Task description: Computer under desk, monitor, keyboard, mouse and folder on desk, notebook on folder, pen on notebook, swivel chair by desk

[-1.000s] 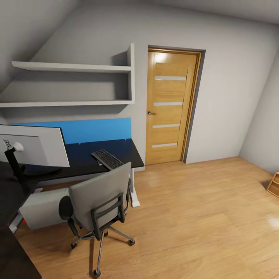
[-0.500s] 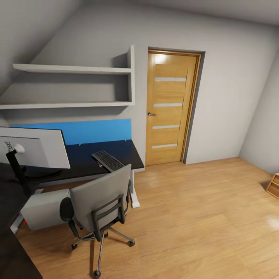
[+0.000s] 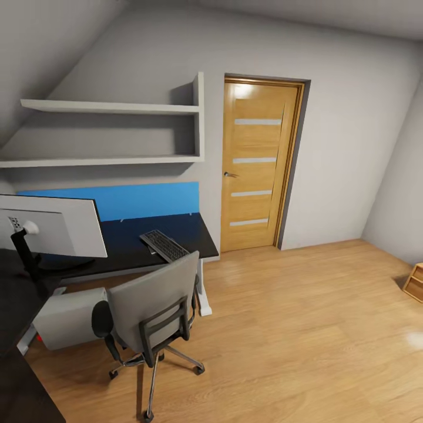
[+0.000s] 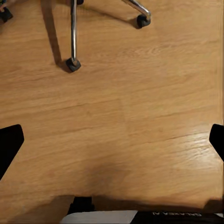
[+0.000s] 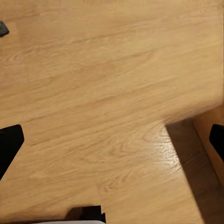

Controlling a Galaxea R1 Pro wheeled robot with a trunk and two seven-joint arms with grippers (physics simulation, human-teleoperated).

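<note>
Keyboard (image 3: pixel 164 244) lies angled on desk (image 3: pixel 126 238), behind swivel chair (image 3: pixel 154 301).

Hidden and cut-off parts

The monitor (image 3: pixel 50 226) runs off the left edge; the swivel chair (image 3: pixel 154 301) backrest hides its seat and part of the computer (image 3: pixel 66 320) under the tabletop (image 3: pixel 123 241).

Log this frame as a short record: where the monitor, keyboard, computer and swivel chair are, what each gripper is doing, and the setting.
setting: bedroom with wooden floor, closed wooden door, wall shelves
monitor: on the desk, back toward camera
keyboard: on the desk, beside the monitor
computer: on floor under the desk
swivel chair: at the desk, back toward camera
left gripper: open, empty, over floor near chair casters
right gripper: open, empty, over floor
</note>
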